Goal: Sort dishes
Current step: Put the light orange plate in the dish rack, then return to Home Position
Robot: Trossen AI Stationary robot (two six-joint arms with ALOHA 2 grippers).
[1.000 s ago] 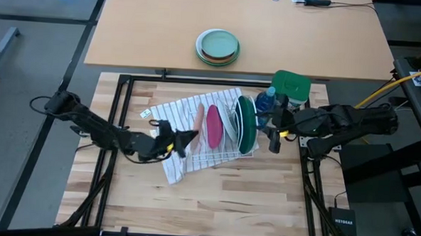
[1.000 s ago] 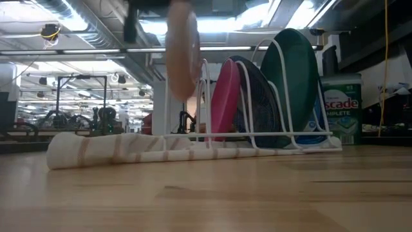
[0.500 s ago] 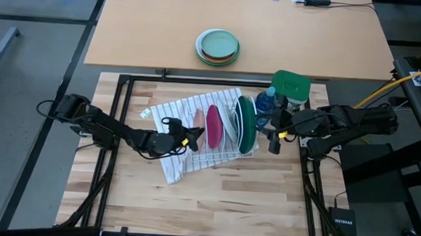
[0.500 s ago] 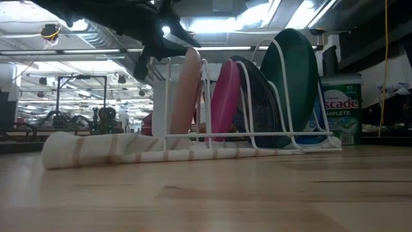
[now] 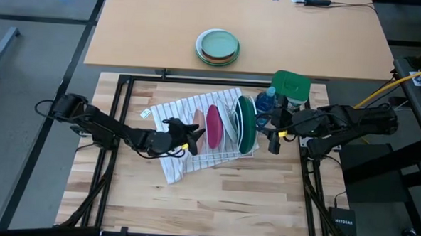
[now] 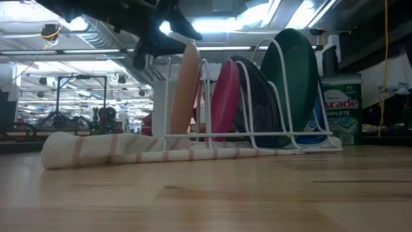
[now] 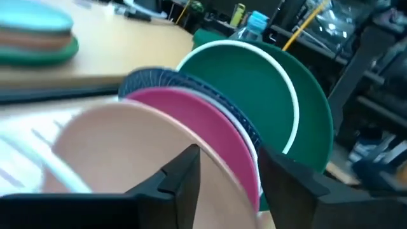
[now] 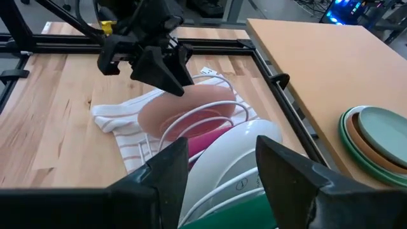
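Four dishes stand on edge in a white wire rack [image 6: 257, 136]: a matte salmon-pink plate [image 6: 185, 96] at the left end, a magenta plate [image 6: 224, 98] beside it, a dark blue bowl [image 6: 259, 103] with a fine radial pattern next, and a large dark green plate [image 6: 291, 80] at the right end. Rack rests on a white cloth with thin stripes [image 5: 174, 166], bunched into a roll along its near edge, on a pale wood-plank table [image 5: 214, 196].

Left gripper [image 5: 190, 138]: at the pink plate's rim, fingers spread open, the plate edge between them but its hold not evident.

Right gripper [image 5: 272, 133]: well above the rack's right end, fingers apart, holding nothing.

Adjacent items: blue bottle [image 5: 266, 100] and green detergent box [image 6: 340, 111] behind the rack's right end. Stack of round plates of mixed colours, pale mint-green on top, well apart, on the smooth tan table [image 5: 143, 30] beyond the black frame.
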